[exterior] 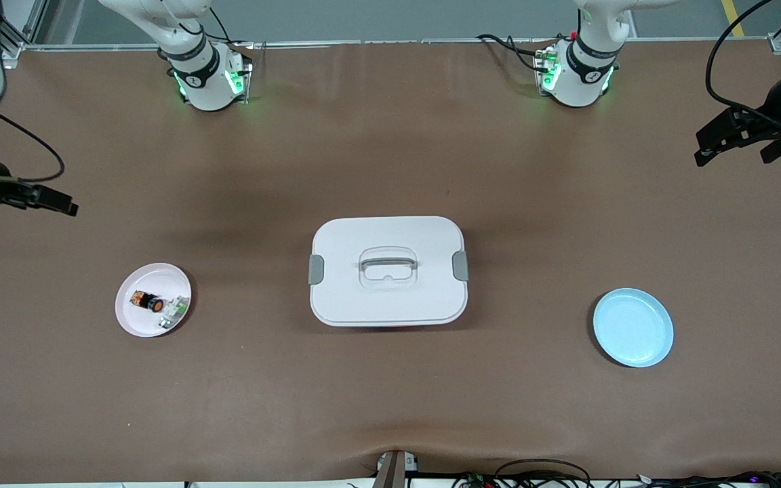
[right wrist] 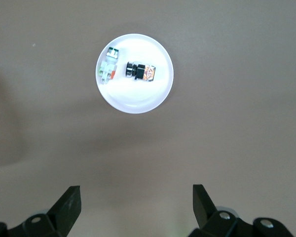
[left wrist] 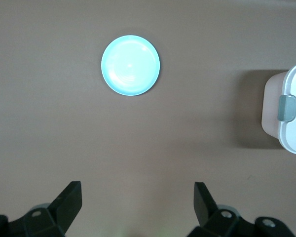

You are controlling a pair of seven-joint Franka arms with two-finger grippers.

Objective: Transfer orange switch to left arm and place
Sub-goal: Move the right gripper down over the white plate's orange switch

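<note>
On the pink plate (exterior: 153, 299), toward the right arm's end of the table: orange switch (exterior: 146, 301), lying on its side, small white-and-green component (exterior: 173, 312) just beside it. Front view also puts the box (exterior: 388, 270) mid-table, lid on, clasps shut, between pink plate and blue plate (exterior: 633, 327). Right gripper (exterior: 58, 202) up over bare table at its own end, well apart from the plate; left gripper (exterior: 719, 144) likewise high at its end, waiting.

Left wrist view: fingers (left wrist: 69, 199) spread wide, nothing held; blue plate (left wrist: 130, 65) empty, one corner of the box (left wrist: 288, 109) at the frame edge.

Right wrist view: fingers (right wrist: 71, 201) spread wide, empty. Switch (right wrist: 140, 72) clear in the pink plate (right wrist: 134, 101), black barrel and orange block end to end, not touching the component (right wrist: 107, 68).

Handling guess: light, rigid plastic, round barrel likely to roll or twist in a pinch. Best taken across the flat orange block, leaving the barrel free for the other gripper at handover. Likely to skid on the smooth plate if nudged.
</note>
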